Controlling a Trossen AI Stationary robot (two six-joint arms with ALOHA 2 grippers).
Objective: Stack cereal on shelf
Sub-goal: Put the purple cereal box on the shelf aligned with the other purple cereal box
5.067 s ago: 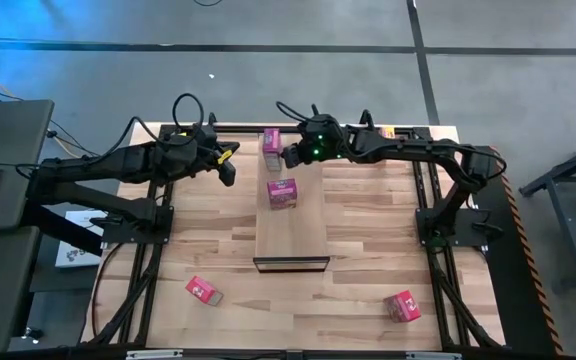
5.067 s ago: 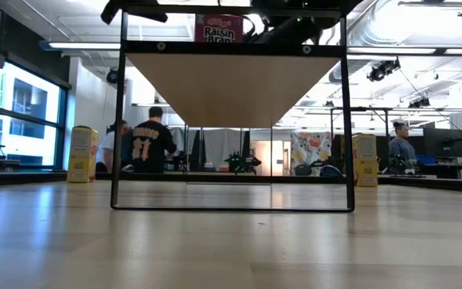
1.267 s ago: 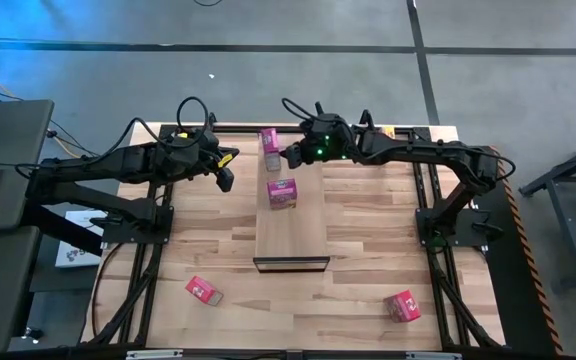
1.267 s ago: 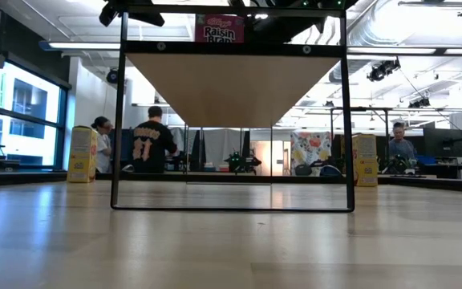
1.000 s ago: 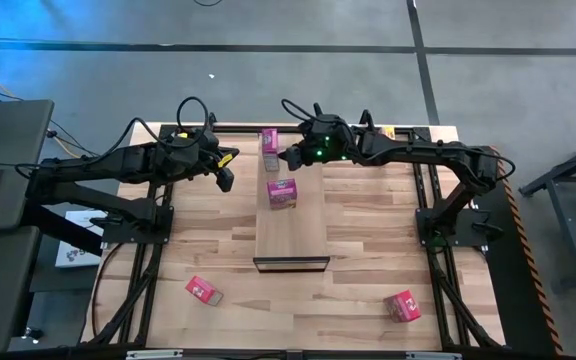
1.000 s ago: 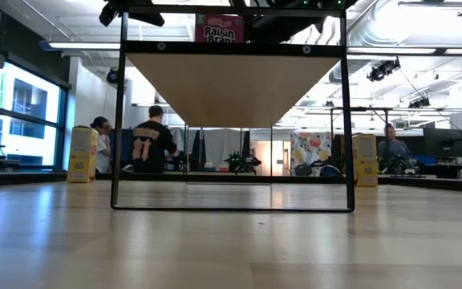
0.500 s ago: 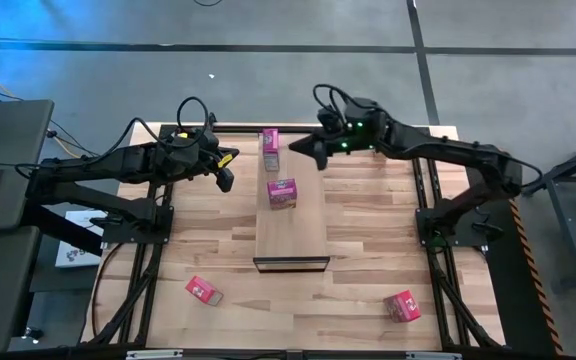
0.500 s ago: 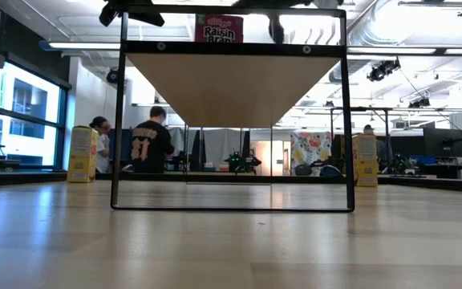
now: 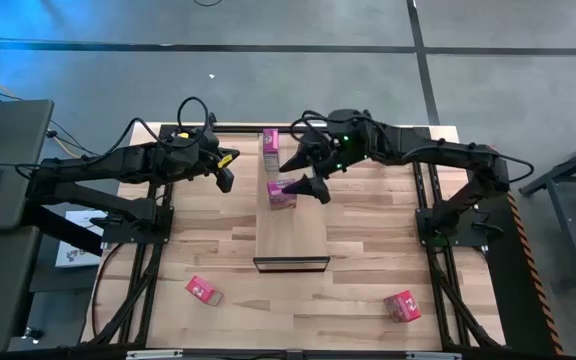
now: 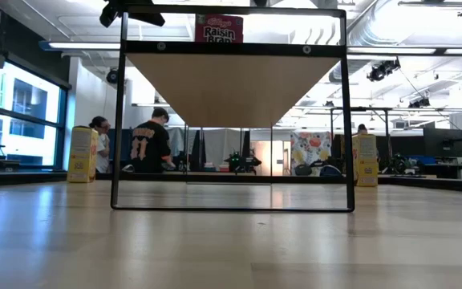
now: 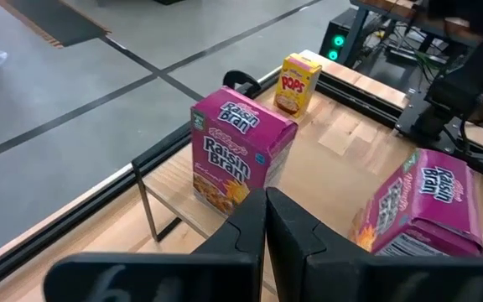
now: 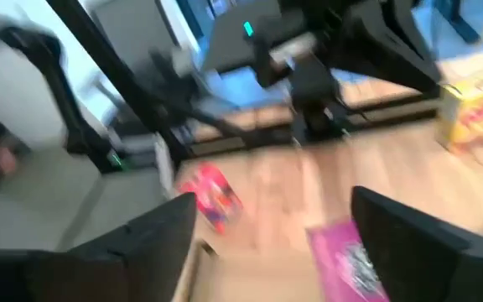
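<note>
While two Raisin Bran boxes already sit on the shelf point(image 9: 291, 232), the right gripper point(image 9: 301, 176) hovers over the nearer one, the tipped Raisin Bran box point(image 9: 281, 193), fingers spread wide, holding nothing. The upright Raisin Bran box point(image 9: 270, 143) stands at the shelf's far end. Looks like the step is grabbing or straightening the tipped box; next move calls for lowering squarely over it before closing. Left gripper point(image 9: 225, 178) waits beside the shelf, fingers pressed shut, empty. Two red-pink boxes point(image 9: 203, 291) point(image 9: 402, 306) lie on the butcher-block table point(image 9: 368, 250) near its front edge, well apart. A yellow Pops box point(image 11: 298, 83) stands at the far edge. Behind: open office, people at desks, big windows.
</note>
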